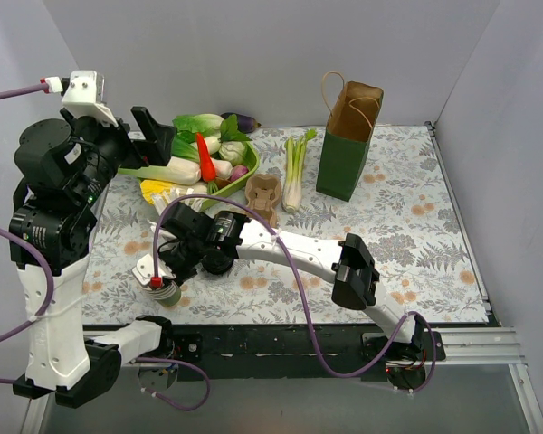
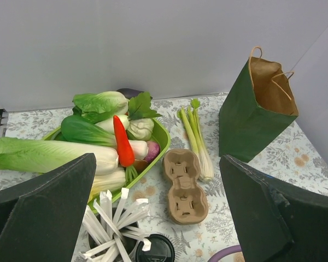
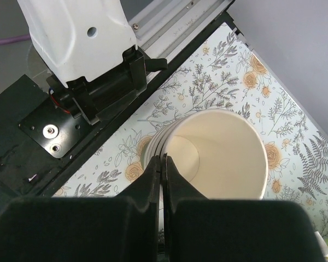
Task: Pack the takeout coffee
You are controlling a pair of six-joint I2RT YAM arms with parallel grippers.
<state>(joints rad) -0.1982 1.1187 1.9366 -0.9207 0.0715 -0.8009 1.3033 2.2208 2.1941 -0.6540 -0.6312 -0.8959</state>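
1. While the left gripper [image 2: 157, 161] hangs wide open and empty, a cardboard carrier [image 2: 183, 185], a cup of white sticks [image 2: 117, 229] and an open green bag [image 2: 246, 125] stand farther back on the table [image 1: 416, 235].
2. The takeout cup [image 3: 224, 158] stands upright, mouth up, long axis vertical, nested atop a cup stack [image 1: 169, 296] at the near left edge; the right gripper [image 3: 163, 164] is clenched on its rim.
3. From above, that gripper hides its mouth; a black lid [image 2: 154, 249] is cut off by the frame.
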